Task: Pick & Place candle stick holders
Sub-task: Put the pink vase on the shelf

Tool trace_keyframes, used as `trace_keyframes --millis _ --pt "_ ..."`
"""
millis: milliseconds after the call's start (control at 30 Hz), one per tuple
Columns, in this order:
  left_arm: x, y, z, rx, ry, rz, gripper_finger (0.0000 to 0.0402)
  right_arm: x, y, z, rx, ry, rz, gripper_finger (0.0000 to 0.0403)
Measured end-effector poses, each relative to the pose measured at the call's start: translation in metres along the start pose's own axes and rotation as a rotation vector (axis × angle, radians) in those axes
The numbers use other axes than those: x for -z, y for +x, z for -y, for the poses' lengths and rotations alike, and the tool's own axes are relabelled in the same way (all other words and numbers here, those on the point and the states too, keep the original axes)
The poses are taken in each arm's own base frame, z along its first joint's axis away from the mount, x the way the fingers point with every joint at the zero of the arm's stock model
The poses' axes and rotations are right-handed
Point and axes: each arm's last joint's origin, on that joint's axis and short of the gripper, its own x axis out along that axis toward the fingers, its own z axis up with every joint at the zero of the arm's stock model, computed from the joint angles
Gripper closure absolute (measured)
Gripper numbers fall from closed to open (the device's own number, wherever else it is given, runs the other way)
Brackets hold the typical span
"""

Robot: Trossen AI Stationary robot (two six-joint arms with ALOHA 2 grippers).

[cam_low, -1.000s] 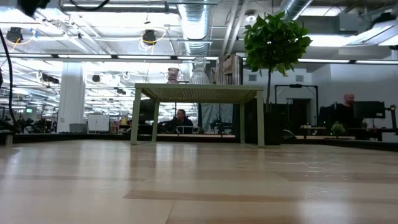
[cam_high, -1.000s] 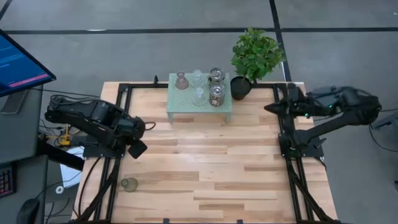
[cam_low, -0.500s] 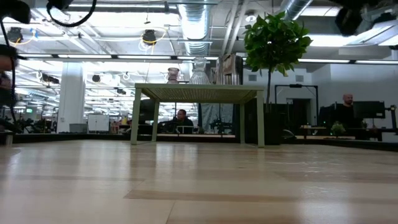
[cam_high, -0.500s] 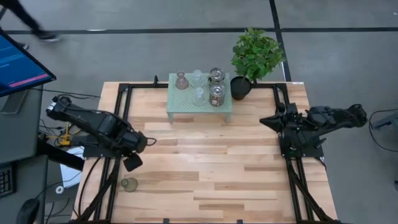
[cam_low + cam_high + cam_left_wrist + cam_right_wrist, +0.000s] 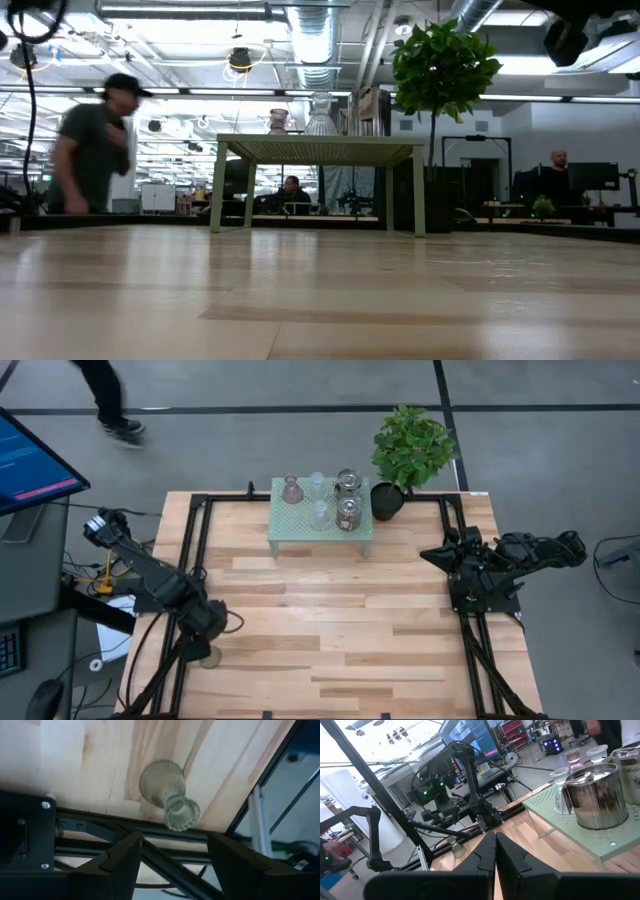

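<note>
A greenish glass candle stick holder [image 5: 167,795] stands upright on its wide foot near the table's near left corner [image 5: 211,657]. My left gripper [image 5: 175,852] hangs open just above it and points steeply down [image 5: 208,640]; its fingers are short of the holder and touch nothing. Pinkish [image 5: 291,490] and clear [image 5: 319,513] holders and silvery [image 5: 348,513] canisters stand on the mint-green stand [image 5: 300,530] at the far middle. My right gripper [image 5: 495,851] is shut and empty, and it waits by the right edge [image 5: 430,553].
A black pot with a green plant [image 5: 388,500] stands right of the stand. Black frame rails [image 5: 190,560] run along both table sides; one passes close under my left gripper [image 5: 150,827]. A person [image 5: 95,140] walks beyond the far edge.
My left gripper has swung toward the table's near edge and gone down toward the greenish holder, turning as it went; it stays open. My right arm has sunk and folded in at the right edge, its gripper still shut. A person has walked into view behind the table.
</note>
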Motion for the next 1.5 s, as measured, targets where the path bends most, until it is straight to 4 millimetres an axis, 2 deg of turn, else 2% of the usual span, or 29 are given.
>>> trace_keyframes --millis 300,467,600,900,1333,1500 --pt "0.007 0.016 0.012 0.058 0.071 0.022 0.0176 0.0 0.0 0.0 0.0 0.002 0.0 0.0403" --pt "0.011 0.034 0.008 0.023 0.069 -0.007 0.0176 0.0 0.0 0.0 0.0 0.002 0.0 0.0403" --pt "0.013 0.04 0.005 0.001 0.078 -0.014 0.0176 0.0 0.0 0.0 0.0 0.002 0.0 0.0403" --pt "0.01 0.042 0.004 -0.042 0.09 0.091 0.0176 0.0 0.0 0.0 0.001 0.001 0.0 0.0403" --pt "0.016 0.052 0.002 -0.047 0.116 0.054 0.0176 0.0 0.0 0.0 0.001 0.0 -0.003 0.0403" --pt "0.015 0.062 0.0 -0.034 0.118 0.056 0.0176 0.0 0.0 0.0 0.002 0.0 -0.003 0.0403"
